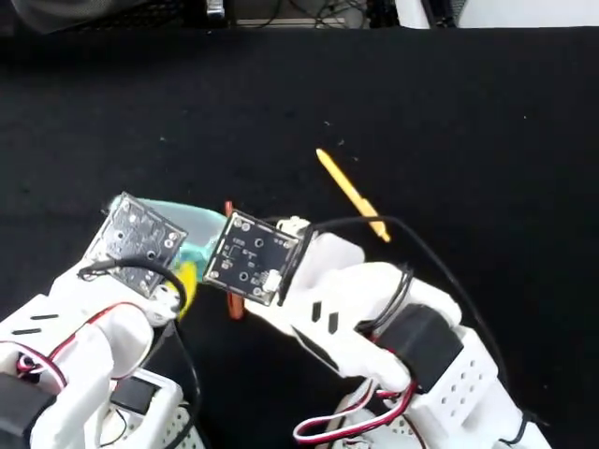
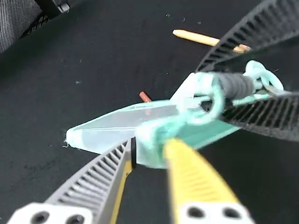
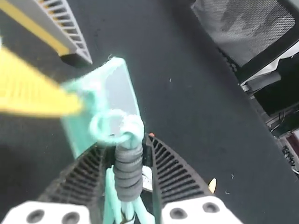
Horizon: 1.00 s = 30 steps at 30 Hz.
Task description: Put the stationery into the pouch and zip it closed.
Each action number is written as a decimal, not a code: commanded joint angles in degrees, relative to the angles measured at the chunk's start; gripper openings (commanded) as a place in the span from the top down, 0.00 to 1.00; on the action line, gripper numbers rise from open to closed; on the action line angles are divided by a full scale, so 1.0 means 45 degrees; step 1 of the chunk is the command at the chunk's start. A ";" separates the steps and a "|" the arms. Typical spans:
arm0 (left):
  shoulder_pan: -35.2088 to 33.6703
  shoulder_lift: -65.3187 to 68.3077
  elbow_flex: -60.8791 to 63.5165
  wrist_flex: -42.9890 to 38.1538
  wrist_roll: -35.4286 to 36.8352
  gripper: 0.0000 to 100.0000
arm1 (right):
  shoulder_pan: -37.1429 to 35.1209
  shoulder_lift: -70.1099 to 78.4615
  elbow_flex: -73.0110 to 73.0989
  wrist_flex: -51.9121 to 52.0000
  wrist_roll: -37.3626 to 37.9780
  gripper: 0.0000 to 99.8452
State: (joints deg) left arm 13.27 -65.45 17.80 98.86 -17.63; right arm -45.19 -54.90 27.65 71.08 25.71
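Soft, even overhead light leaves the matte black table cloth (image 1: 468, 112) dark and nearly shadowless, the white plastic arm shells (image 1: 360, 281) bright, a pale sheen on the translucent mint-green pouch (image 2: 117, 123), and a washed-out white patch (image 1: 505, 11) at the high view's upper right.

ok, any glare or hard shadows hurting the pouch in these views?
High view: even light on the black table, no hard shadows, the yellow pen stands out. Left wrist view: pale sheen on the clear face of the pouch held by the left gripper; the red pen tip behind shows no glare. Right wrist view: that face looks washed pale beyond the zipper pull in the right gripper.
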 commanded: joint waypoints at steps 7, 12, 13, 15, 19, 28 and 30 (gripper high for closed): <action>0.0049 0.0098 -0.0068 -0.0723 -0.0020 0.97 | 0.0215 -0.2374 -0.0088 0.1192 0.0098 0.99; -0.0733 0.0098 -0.0049 -0.1543 0.0821 0.97 | 0.0352 -0.3897 -0.0088 0.2286 0.0098 0.99; -0.1045 0.0098 -0.0049 -0.1700 0.0899 0.97 | 0.0645 -0.4112 -0.0088 0.2364 0.0098 0.99; -0.1729 0.0098 -0.0049 -0.1915 0.1035 0.97 | 0.1621 -0.4444 -0.0088 0.2305 0.0098 0.99; -0.2725 0.0215 -0.0029 -0.1836 0.1368 0.97 | 0.3263 -0.4562 -0.0049 0.1719 0.0625 0.99; -0.2882 0.0391 0.0068 -0.1758 0.1387 0.97 | 0.3516 -0.2354 0.0635 -0.0293 0.0606 0.99; -0.3155 0.0957 -0.0147 -0.1309 0.1368 0.97 | 0.3516 -0.1944 0.0576 -0.0625 0.0606 0.99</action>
State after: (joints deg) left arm 0.62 -63.96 18.15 91.74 -11.74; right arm -30.42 -66.33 30.73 71.16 27.91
